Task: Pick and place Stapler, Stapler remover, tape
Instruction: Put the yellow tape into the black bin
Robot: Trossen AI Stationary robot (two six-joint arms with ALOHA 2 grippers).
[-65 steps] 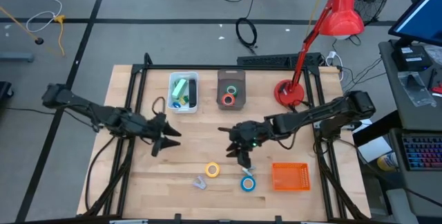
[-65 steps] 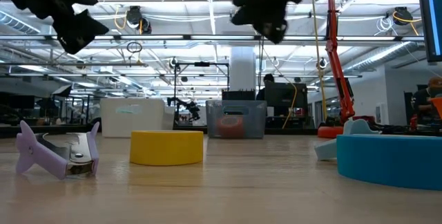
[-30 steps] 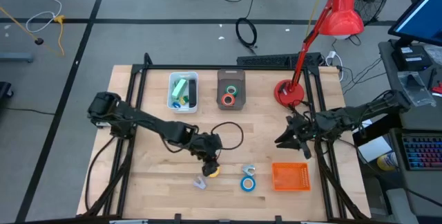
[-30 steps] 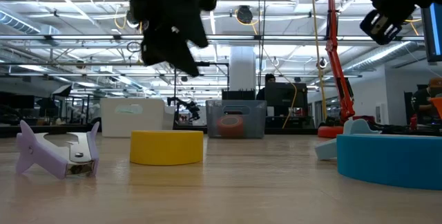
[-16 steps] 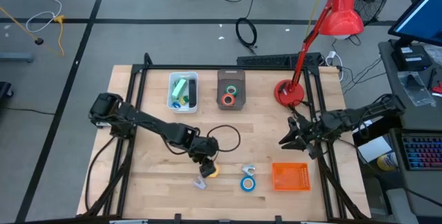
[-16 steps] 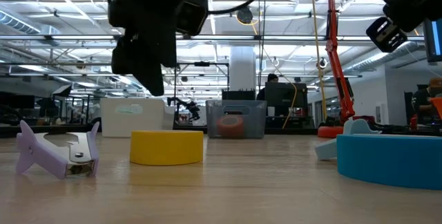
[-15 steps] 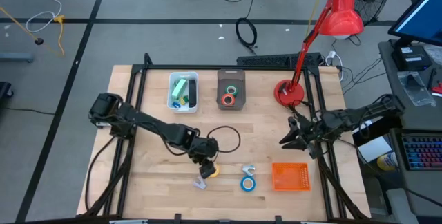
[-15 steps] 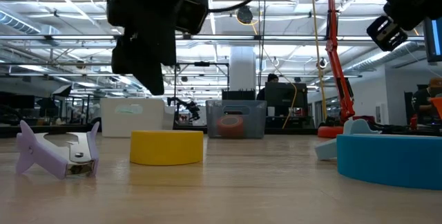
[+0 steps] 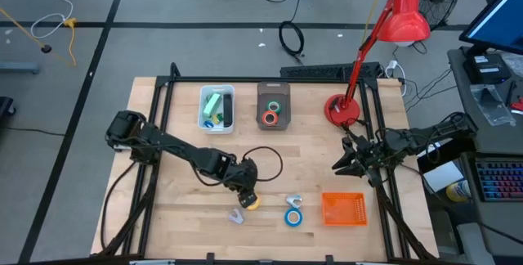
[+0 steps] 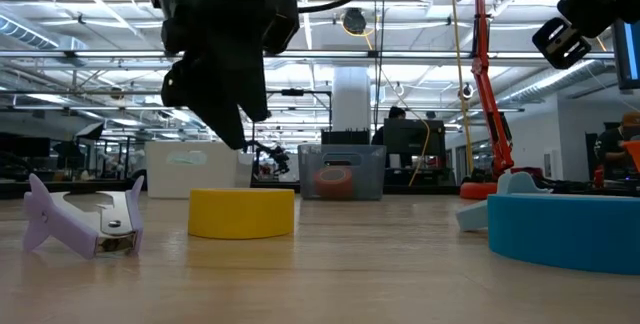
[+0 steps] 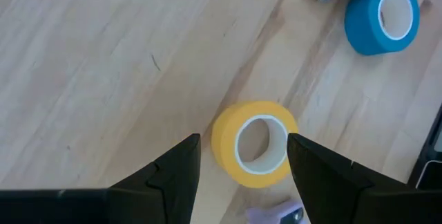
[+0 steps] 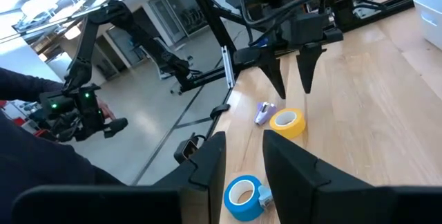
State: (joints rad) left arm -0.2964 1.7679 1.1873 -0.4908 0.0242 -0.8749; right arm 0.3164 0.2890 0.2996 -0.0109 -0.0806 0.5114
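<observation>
My left gripper (image 9: 248,193) (image 11: 243,139) hangs open just above the yellow tape roll (image 9: 252,203) (image 11: 224,144), one finger on either side, not touching it; the low view shows it (image 10: 232,129) clear above the roll (image 10: 241,212). The roll lies flat on the table. The lavender stapler remover (image 9: 237,216) (image 10: 80,219) lies beside it. The blue tape roll (image 9: 292,216) (image 11: 382,16) lies flat with the small light-blue stapler (image 9: 294,202) against it. Green (image 9: 274,106) and orange-red (image 9: 270,119) rolls lie in the grey bin. My right gripper (image 9: 338,167) (image 12: 244,135) waits open near the table's right edge.
A white bin (image 9: 216,108) with green items and the grey bin (image 9: 274,93) stand at the far side. An orange basket (image 9: 343,208) sits near the right front. A red desk lamp (image 9: 343,110) stands at the far right. A black cable loops behind my left gripper.
My left gripper has moved toward the table's near edge and down, over the yellow tape roll, and has turned a little. It stays open. The rolls, stapler and remover have not moved.
</observation>
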